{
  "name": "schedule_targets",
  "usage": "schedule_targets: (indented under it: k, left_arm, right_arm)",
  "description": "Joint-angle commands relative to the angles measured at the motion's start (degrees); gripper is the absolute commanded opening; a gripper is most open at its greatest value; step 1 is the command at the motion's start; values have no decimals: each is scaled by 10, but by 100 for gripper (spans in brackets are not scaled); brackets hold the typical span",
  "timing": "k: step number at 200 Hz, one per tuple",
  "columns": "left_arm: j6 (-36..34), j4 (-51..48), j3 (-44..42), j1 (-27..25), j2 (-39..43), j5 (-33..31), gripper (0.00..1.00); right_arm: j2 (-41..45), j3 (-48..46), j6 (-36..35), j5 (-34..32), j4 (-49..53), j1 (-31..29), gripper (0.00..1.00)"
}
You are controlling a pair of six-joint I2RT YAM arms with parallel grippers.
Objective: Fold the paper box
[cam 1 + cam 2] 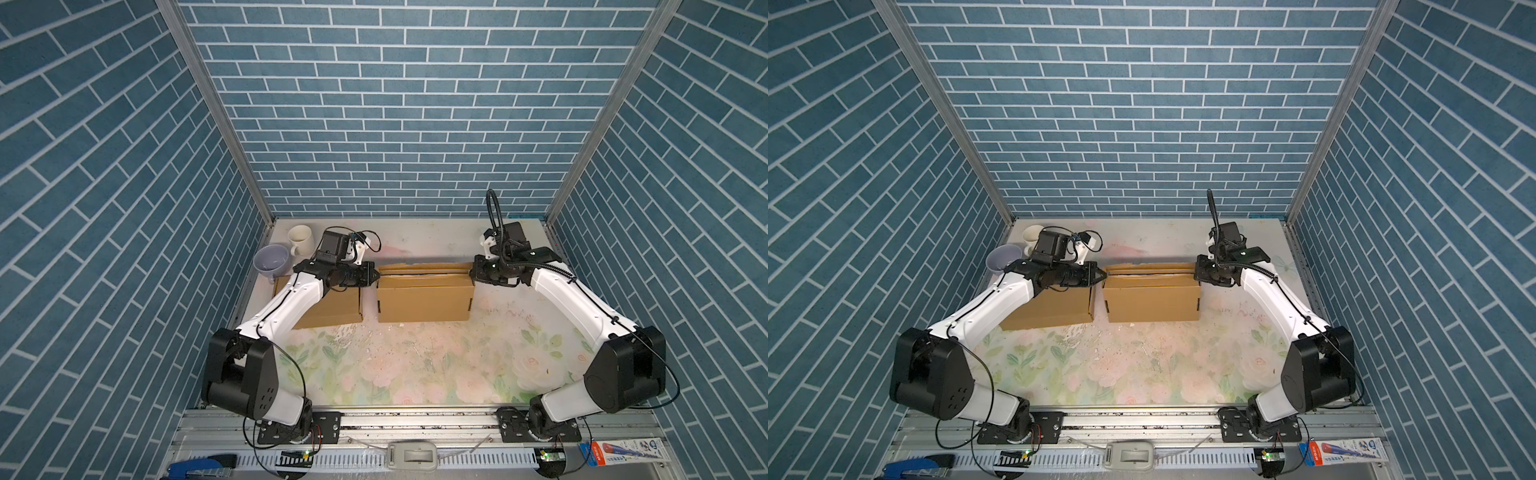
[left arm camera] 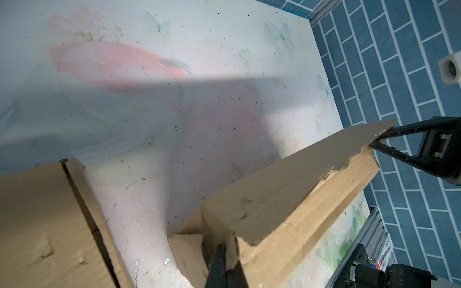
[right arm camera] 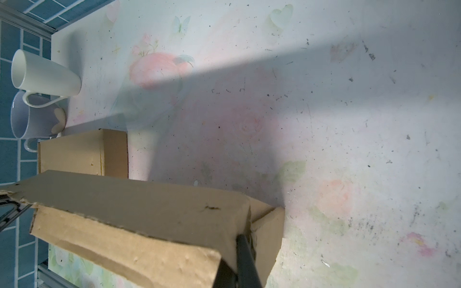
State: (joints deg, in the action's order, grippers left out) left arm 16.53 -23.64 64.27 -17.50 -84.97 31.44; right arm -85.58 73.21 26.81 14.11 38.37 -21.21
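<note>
The paper box [image 1: 424,299] [image 1: 1152,301] is brown cardboard and stands mid-table, with a long ragged-edged flap [image 2: 287,179] [image 3: 139,199] raised along its back. My left gripper [image 1: 376,275] [image 1: 1104,275] is at the box's left end. In its wrist view the fingers [image 2: 219,259] are shut with the flap's corner pinched between them. My right gripper [image 1: 471,273] [image 1: 1196,274] is at the right end, its fingers [image 3: 245,254] shut the same way on the opposite corner. The left wrist view also shows the right gripper [image 2: 374,144] at the far corner.
A second cardboard box [image 1: 332,307] [image 1: 1054,309] lies under my left arm, a narrow gap away from the paper box. A white mug [image 1: 301,240] [image 3: 45,74] and a lilac cup [image 1: 271,259] [image 3: 32,119] stand in the back left corner. Blue brick walls enclose three sides.
</note>
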Motion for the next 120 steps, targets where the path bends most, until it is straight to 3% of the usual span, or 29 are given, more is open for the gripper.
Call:
schedule_targets:
  k: [1,54,85,110,120]
  left_arm:
    - [1,-85,-30,-7,-24,-7,0]
    - [1,-81,-33,-7,-27,-7,0]
    - [4,-76,-33,-7,-28,-5,0]
    - [4,-73,-34,-9,-27,-7,0]
    - [3,-73,-34,-11,-27,-8,0]
  right_arm:
    - [8,9,19,52,41,-9,4]
    - [20,36,-6,72,65,8,20]
    - [36,80,-70,77,111,43,43]
    - [51,118,-155,37,146,51,67]
    - [55,128,-193,15,153,47,73]
